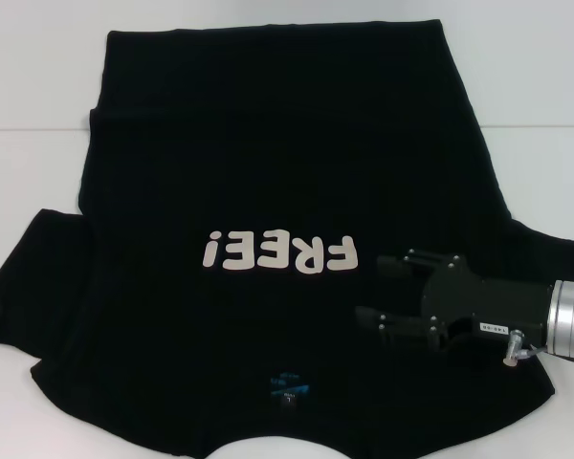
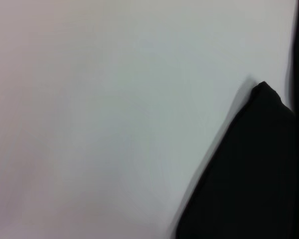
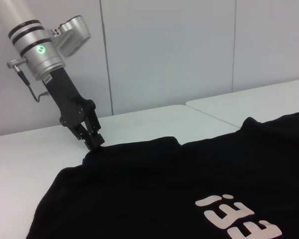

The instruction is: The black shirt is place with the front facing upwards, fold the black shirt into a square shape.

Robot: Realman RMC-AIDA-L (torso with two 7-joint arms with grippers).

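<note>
I see the black shirt point(image 1: 268, 191) flat, unfolded on the tabletop point(image 1: 29, 96); left gripper point(image 3: 94, 142) is opening at its sleeve edge, right gripper point(image 1: 383, 287) hovers spread centre-right.

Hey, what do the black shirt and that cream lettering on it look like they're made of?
The black shirt looks like soft matte knit cloth, probably cotton: it drapes limply and shows faint ribbing. The lettering looks like a flat, smooth print or transfer with crisp edges, though which one is unclear.
</note>
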